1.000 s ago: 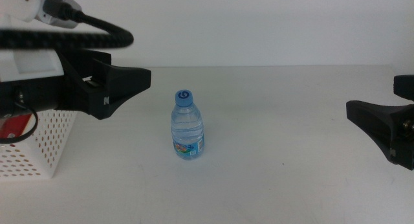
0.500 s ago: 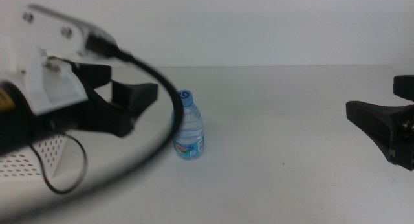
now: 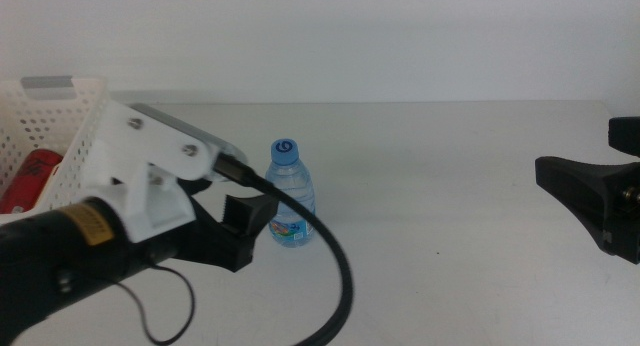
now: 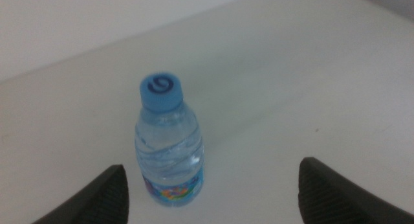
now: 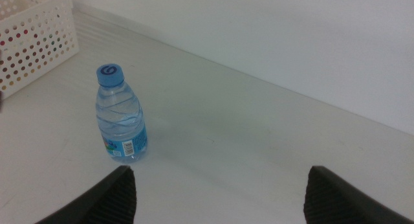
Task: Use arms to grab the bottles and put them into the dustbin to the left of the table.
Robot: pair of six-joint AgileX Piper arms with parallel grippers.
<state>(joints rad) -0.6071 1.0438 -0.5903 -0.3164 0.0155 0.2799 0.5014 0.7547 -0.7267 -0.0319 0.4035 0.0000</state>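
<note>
Water bottle (image 3: 289, 201): small, clear, blue cap (image 3: 285, 150), standing upright on the white counter (image 3: 450, 166), long axis vertical, cap pointing up. Position: left of centre in the middle view, free-standing, nothing touching it. Cap top carries a dark swirl mark. A colourful label band wraps the lower body; in the right wrist view a barcode panel shows on it, but no writing can be read in any view.

Left to right:

Dustbin (image 3: 60, 116), far left: white perforated basket with a grey tab on its rim. A red can (image 3: 30, 181) lies inside; print on it is too blurred to read.

Left end effector (image 3: 235, 226): comes in from the lower left on a white bracket, black cable (image 3: 335, 266) looping below it. A yellow sticker on the arm body is unreadable. It sits just beside the bottle on the dustbin side, nearer the camera, and partly overlaps the bottle's lower edge in the middle view. In the left wrist view the jaws stand wide apart, holding nothing; the bottle stands beyond the tips, closer to one jaw, apart from both.

Right end effector (image 3: 590, 201): at the far right edge, well apart from the bottle. Right wrist view: jaws spread wide, nothing between them.
</note>
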